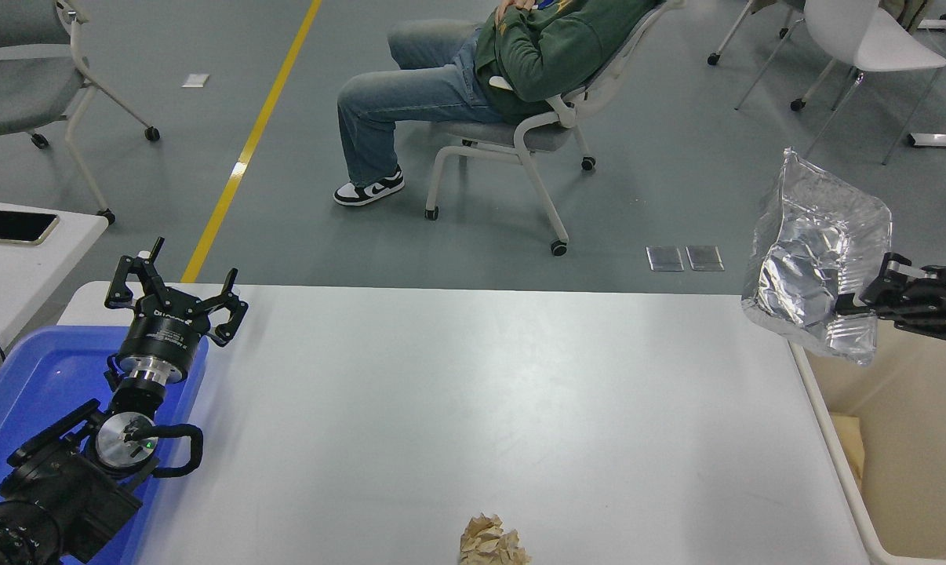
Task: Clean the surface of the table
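The white desk (473, 408) fills the lower middle of the frame, its glossy top mostly bare. A crumpled ball of tan paper (493, 541) lies on it at the bottom edge, just right of centre. A blue tray (26, 384) sits at the lower left, overlapping the desk's left end, and a beige bin (912, 439) stands against the desk's right end at the lower right. In the upper middle a person (473, 78) in a green top and jeans leans back in a wheeled chair, well beyond the desk. A smaller white side table with a dark phone (14, 226) shows at the left edge. The left end effector (176, 294) is parked over the tray's far corner, arm coming from the lower left, its fingers spread apart and holding nothing. The right end effector (873, 294) reaches in from the right edge, slanting steeply down and pointing left, clamped on the lower right edge of a crinkled silver foil bag (818, 271), which hangs in the air above the bin's far rim and the desk's right corner.
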You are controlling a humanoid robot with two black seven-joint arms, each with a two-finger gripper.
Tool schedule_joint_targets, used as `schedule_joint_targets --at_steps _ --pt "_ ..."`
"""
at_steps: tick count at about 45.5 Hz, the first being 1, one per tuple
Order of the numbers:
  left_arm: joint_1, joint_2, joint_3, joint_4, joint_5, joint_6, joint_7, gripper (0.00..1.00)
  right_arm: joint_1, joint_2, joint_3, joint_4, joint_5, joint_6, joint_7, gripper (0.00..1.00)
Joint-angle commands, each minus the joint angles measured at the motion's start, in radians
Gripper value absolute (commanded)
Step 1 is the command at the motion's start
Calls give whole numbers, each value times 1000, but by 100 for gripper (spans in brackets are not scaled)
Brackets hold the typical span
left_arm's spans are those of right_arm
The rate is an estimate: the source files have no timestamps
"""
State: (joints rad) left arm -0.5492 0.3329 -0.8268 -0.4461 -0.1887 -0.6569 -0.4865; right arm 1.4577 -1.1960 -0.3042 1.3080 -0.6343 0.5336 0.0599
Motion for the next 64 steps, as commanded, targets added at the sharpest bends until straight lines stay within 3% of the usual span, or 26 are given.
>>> schedule_joint_targets --at_steps 1,18,29,49,64 --pt "0 0 0 0 0 0 0 100 -5 -1 -9 -9 -2 3 0 0" --pt "0 0 0 1 0 0 0 100 -82 32 -10 -217 5 -9 0 0" --pt "0 0 0 1 0 0 0 100 -223 174 7 -507 24 -27 1 0" --pt "0 0 0 1 0 0 0 100 -520 550 8 -1075 160 -129 6 0" --pt "0 0 0 0 0 0 0 100 -603 654 8 -1164 162 -238 4 0"
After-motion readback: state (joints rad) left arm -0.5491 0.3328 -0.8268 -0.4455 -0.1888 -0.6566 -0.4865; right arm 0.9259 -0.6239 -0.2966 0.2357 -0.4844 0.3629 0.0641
